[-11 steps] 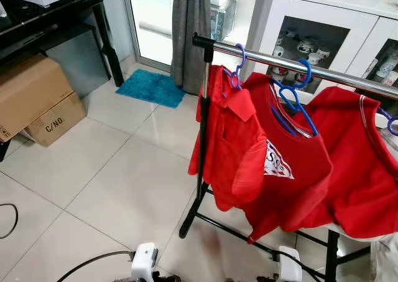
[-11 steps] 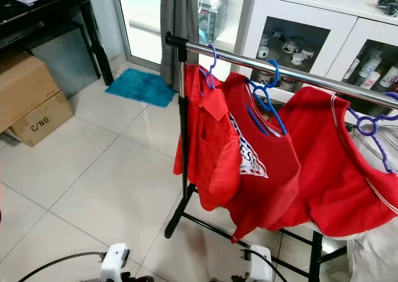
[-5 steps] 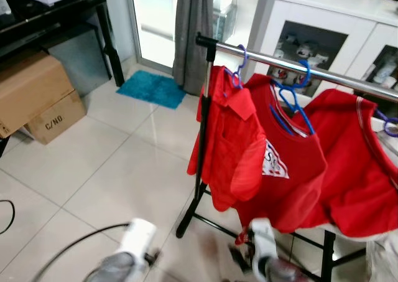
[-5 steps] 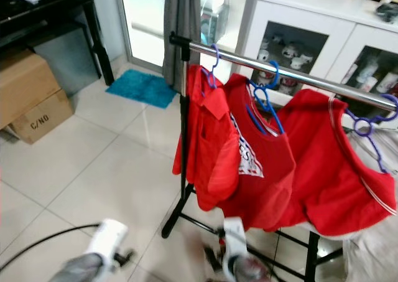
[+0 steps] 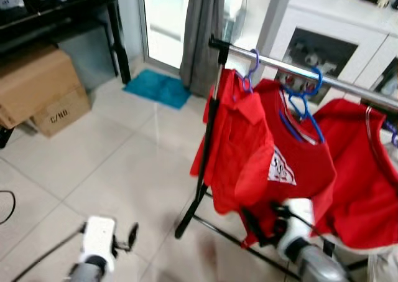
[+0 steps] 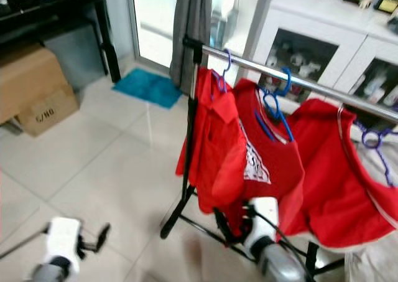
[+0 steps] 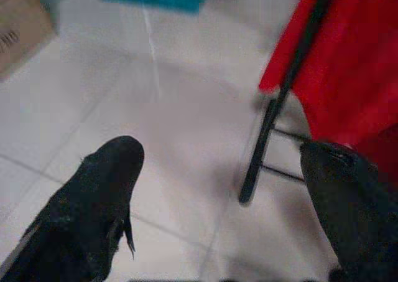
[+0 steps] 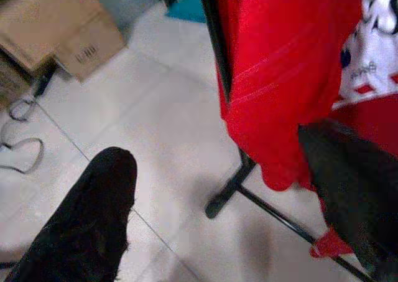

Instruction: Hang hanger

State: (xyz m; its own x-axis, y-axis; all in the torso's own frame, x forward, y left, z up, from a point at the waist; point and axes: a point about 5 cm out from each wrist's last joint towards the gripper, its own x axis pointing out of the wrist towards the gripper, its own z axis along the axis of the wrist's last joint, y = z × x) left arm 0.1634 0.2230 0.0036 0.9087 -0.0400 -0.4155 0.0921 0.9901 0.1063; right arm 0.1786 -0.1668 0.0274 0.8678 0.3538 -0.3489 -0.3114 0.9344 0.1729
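Right pincer (image 8: 217,188) is spread wide and empty near the red shirts (image 5: 249,145); left pincer (image 7: 224,188) likewise gapes over the floor (image 5: 112,170).

Rail (image 5: 323,78) showing glossy chromed metal; shirts (image 5: 239,145) red matt cloth; hangers (image 5: 303,103) blue plastic; floor (image 5: 118,170) smooth glossy tile; boxes (image 5: 37,86) matt cardboard.

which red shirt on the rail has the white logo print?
The middle red T-shirt, on the blue hanger. It carries a white triangular print on the chest; the red polo at the rail's end and the red shirt beyond it show none.
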